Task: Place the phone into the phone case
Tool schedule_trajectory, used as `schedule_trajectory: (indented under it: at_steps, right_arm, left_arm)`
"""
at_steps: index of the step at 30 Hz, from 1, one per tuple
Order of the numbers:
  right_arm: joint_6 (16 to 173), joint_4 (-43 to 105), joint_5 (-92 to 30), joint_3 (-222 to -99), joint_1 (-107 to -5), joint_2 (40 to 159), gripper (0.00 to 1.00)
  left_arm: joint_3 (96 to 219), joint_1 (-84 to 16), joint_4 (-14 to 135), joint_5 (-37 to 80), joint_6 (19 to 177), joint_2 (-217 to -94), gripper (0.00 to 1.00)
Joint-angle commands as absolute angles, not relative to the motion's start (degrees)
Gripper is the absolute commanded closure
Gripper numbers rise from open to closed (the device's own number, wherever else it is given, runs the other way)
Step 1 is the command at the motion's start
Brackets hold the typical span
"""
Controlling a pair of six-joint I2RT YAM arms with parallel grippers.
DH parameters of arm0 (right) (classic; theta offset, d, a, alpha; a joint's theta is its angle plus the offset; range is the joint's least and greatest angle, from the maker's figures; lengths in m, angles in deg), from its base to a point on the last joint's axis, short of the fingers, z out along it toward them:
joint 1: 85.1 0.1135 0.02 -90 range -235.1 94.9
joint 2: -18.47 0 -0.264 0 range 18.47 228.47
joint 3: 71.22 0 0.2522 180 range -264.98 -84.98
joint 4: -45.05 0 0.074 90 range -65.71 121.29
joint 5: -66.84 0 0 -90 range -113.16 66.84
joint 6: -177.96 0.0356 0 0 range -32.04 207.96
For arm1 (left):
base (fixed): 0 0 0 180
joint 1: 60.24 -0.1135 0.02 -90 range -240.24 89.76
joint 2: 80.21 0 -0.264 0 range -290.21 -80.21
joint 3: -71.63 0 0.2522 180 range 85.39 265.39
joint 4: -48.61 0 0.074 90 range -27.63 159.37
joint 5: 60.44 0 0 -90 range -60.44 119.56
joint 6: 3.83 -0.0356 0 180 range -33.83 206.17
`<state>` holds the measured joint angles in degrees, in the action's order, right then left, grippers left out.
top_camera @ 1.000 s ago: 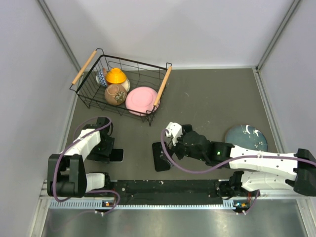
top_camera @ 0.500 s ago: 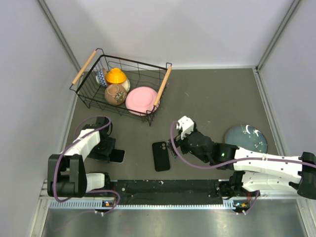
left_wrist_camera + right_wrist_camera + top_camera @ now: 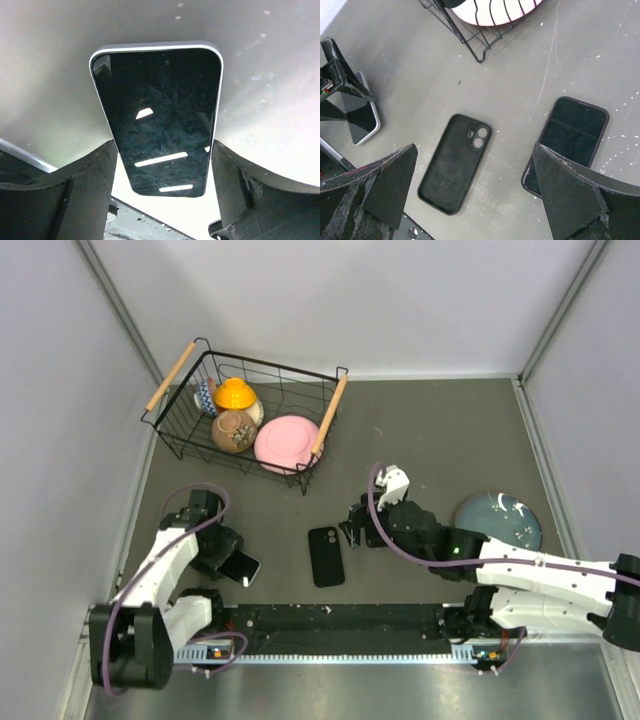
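Two jobs split: my left end effector (image 3: 162, 150) clamps phone (image 3: 160, 100) by long edges, tilted, seemingly clear of tabletop (image 3: 430, 430), for carrying; my right end effector (image 3: 474, 147) hovers spread near phone case (image 3: 451, 170), probably to steady it.

Silver-edged black phone (image 3: 160, 120), matte black case (image 3: 454, 162), pink plate (image 3: 287, 442), grey white-flecked table (image 3: 430, 430).

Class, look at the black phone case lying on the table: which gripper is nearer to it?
Right. The right gripper hovers open just right of the phone case; the left gripper, shut on the phone, is farther away on its left.
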<state>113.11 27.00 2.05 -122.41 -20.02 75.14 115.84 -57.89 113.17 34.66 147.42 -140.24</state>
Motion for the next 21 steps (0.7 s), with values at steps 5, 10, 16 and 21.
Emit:
schedule_trajectory:
  at_steps: [5, 10, 16, 21]
  right_arm:
    - [119.3, 39.1, -12.9, -121.0, -23.1, 77.2, 0.06]
    - [122.0, 45.7, -26.4, -123.3, -23.2, 86.9, 0.19]
    - [127.1, 50.4, -37.0, -128.8, -23.2, 98.8, 0.37]
    - [132.5, 59.4, -39.1, -128.0, -23.1, 105.6, 0.42]
  left_arm:
    - [112.4, -57.5, 104.6, 27.2, 135.4, -124.1, 1.00]
    - [110.1, -57.4, 99.7, 17.8, 131.9, -119.7, 1.00]
    - [106.5, -57.0, 90.9, 3.7, 128.4, -117.6, 1.00]
    - [105.7, -55.3, 87.1, -0.6, 126.6, -119.0, 1.00]
